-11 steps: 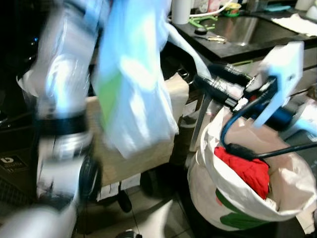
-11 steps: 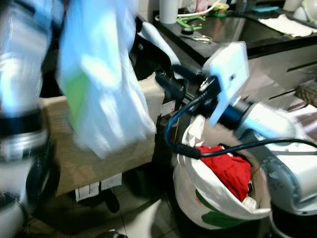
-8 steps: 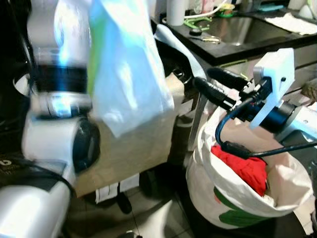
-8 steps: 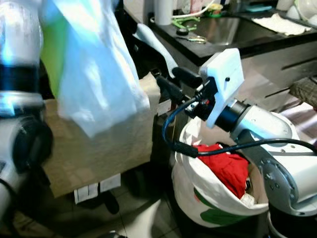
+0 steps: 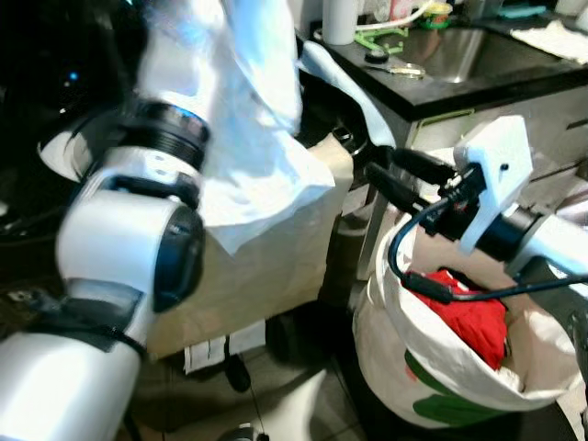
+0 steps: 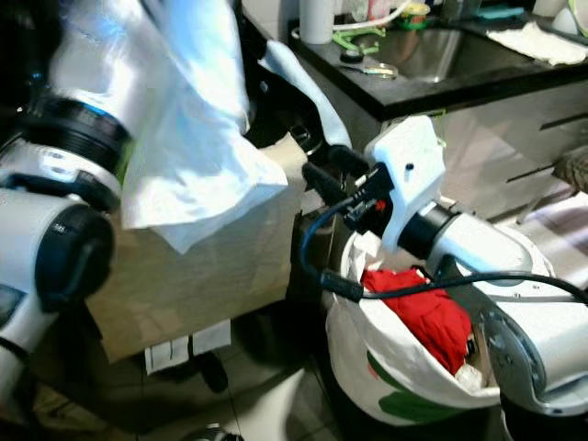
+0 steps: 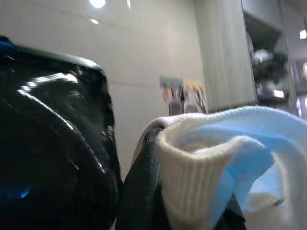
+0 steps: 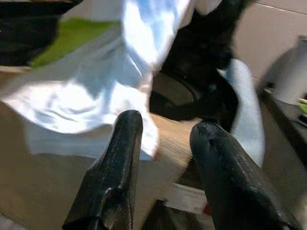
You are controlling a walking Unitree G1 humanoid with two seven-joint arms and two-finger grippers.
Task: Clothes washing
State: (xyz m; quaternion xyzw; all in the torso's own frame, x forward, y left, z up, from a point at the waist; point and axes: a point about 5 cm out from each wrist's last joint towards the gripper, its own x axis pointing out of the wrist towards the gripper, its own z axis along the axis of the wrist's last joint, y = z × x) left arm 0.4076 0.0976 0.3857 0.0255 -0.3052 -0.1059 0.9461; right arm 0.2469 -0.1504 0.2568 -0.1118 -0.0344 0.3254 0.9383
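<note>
- A pale blue-and-white cloth garment (image 5: 246, 138) hangs high on the robot's left side, draped down past the silver left arm (image 5: 129, 248) and in front of a tan cardboard box (image 5: 266, 266).
- In the left wrist view the garment's white ribbed cuff (image 7: 201, 177) sits pinched against a black finger (image 7: 139, 191) of the left gripper (image 7: 158, 191), so that gripper is closed on the cloth.
- In the right wrist view a green patch (image 8: 67, 38) shows on the garment near its upper part.
- The right gripper (image 5: 404, 175) reaches forward over the bag, its two long black fingers (image 8: 120, 163) held apart with a gap between them and nothing in them; they point toward the hanging garment and the box edge.
- Below the right arm stands a white fabric laundry bag with a green mark (image 5: 432, 367), open at the top.
- A crumpled red garment (image 5: 469, 312) lies inside the bag, near its front rim.
- A black cable (image 5: 413, 266) loops from the right wrist down across the bag's mouth.
- Behind, a dark countertop (image 5: 478, 78) holds a steel sink (image 5: 459, 46), a white cylindrical roll (image 5: 338, 18) and a green item (image 5: 378, 39).
</note>
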